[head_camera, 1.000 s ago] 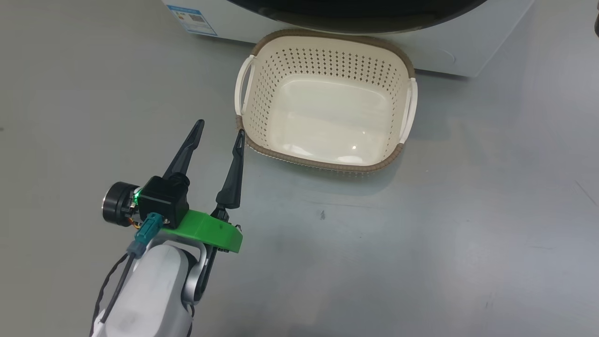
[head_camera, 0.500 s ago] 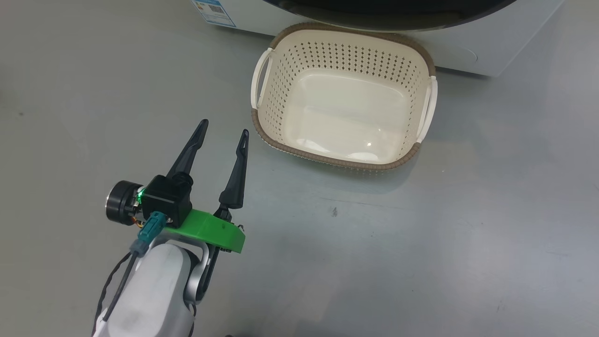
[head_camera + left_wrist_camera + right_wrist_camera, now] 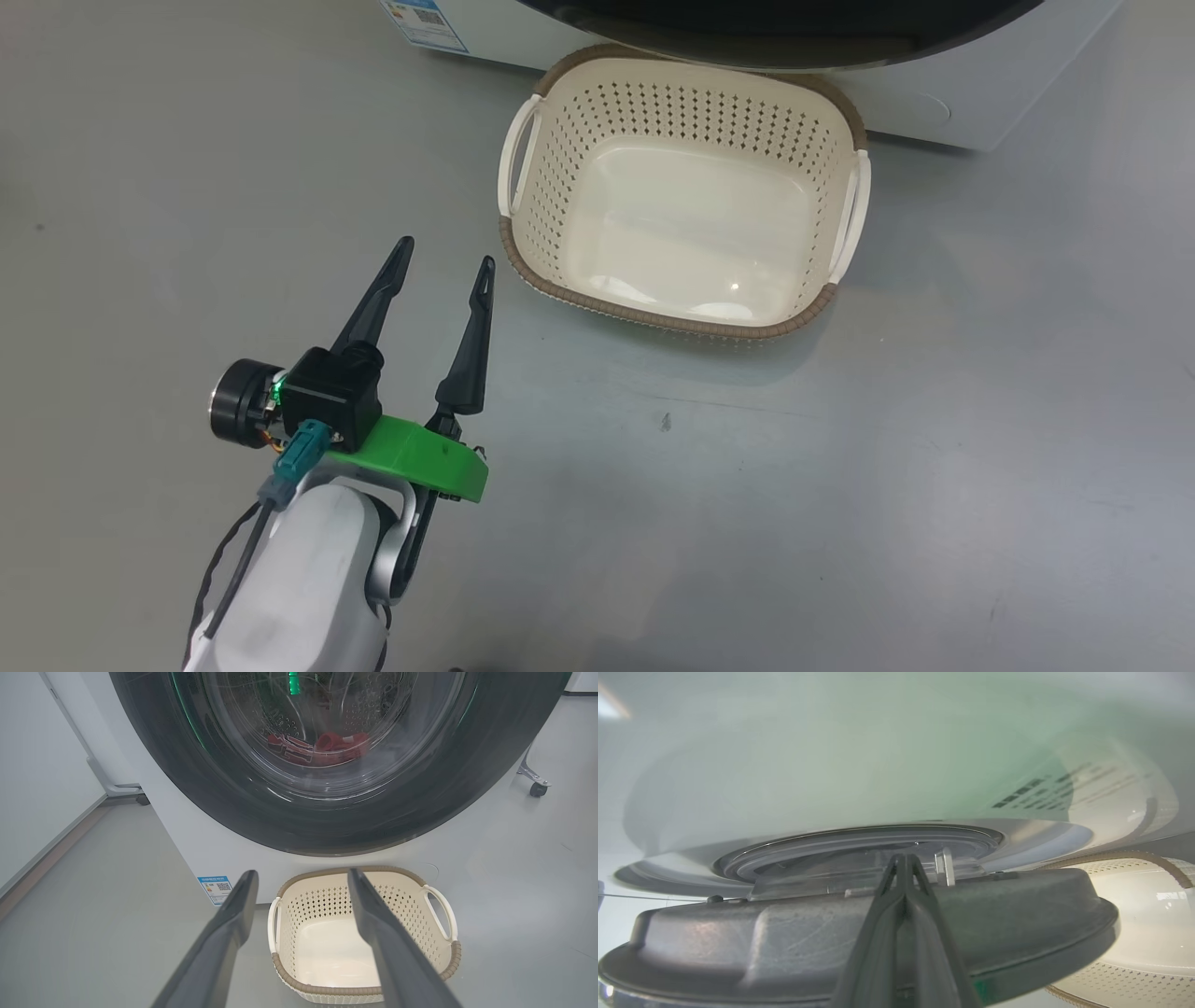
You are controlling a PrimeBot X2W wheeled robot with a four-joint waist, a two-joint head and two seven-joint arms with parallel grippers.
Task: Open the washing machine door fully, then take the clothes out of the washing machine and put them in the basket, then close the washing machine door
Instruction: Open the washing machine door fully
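Observation:
The basket (image 3: 653,322) stands empty on the grey floor, right in front of the washing machine (image 3: 915,103). My left gripper (image 3: 444,254) hovers open to the basket's left, holding nothing. In the left wrist view its fingers (image 3: 224,933) point at the basket (image 3: 289,919) and the washing machine door (image 3: 233,793), whose clear window shows the red clothes (image 3: 327,746) in the drum. My right gripper (image 3: 903,858) is shut, its tips lying against the door's grey inner side (image 3: 784,938), which stands a little off the white machine front (image 3: 831,765).
A blue label (image 3: 425,21) sits low on the machine's front left. Open grey floor spreads to the left and toward me. In the left wrist view a castor (image 3: 537,788) stands to the machine's right and a white wall (image 3: 37,765) to its left.
The head camera swung, so the basket and machine sit further right in the picture than a second ago. My left gripper stays open in the same pose.

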